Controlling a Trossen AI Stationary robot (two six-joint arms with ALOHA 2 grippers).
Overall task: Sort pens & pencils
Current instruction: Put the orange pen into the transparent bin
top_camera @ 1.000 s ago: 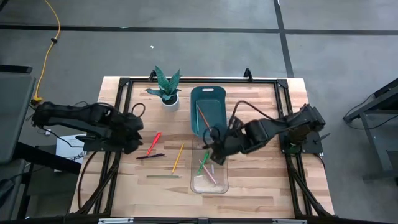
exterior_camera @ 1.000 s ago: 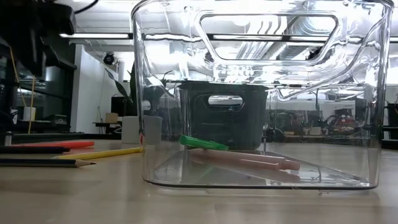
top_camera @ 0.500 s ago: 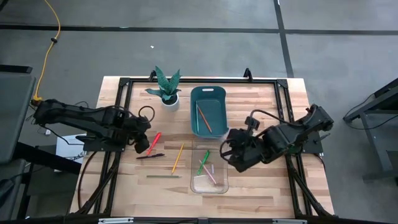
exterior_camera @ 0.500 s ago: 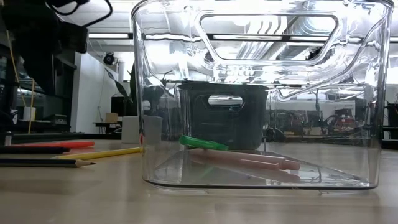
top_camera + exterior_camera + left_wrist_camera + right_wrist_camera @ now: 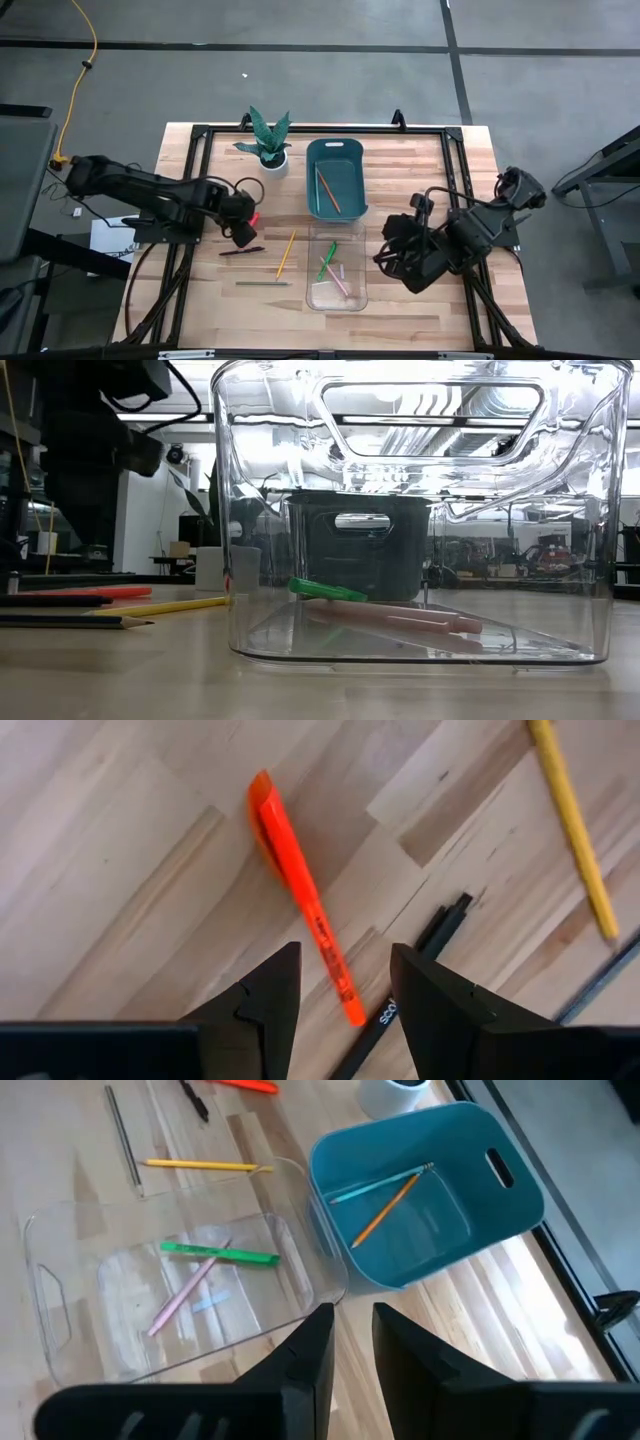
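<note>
Red plastic, slim and glossy, the red pen [image 5: 305,940] lies flat on the wooden table [image 5: 420,170], and every place below is given from it. The left gripper [image 5: 343,982] hangs right over it with its fingers spread and nothing between them; the pen's lower end shows in the gap, but the barrel runs at a slant to the line between the fingertips. To grip it well, I judge the wrist should first turn until the fingers stand square across the barrel, then come straight down nearer the pen's middle than its tip, so it does not pivot or roll when they close.

Just beside the red pen, almost touching its lower end, lies the black pen [image 5: 425,975]; a careless descent could nudge or catch it, so one finger must land in the narrow strip of bare wood between the two. Farther off on that same side lies a yellow pencil [image 5: 572,825], with a grey-brown pencil [image 5: 262,284] beyond.

Well apart from the red pen, past the yellow pencil, stands the clear bin [image 5: 336,268], already holding a green pen [image 5: 220,1254] and a pink pen [image 5: 186,1296]; I take it as the destination. The teal bin [image 5: 333,178] next to it holds an orange pencil [image 5: 388,1210]. The right gripper [image 5: 348,1342] waits beyond the clear bin, fingers slightly parted, holding nothing.
</note>
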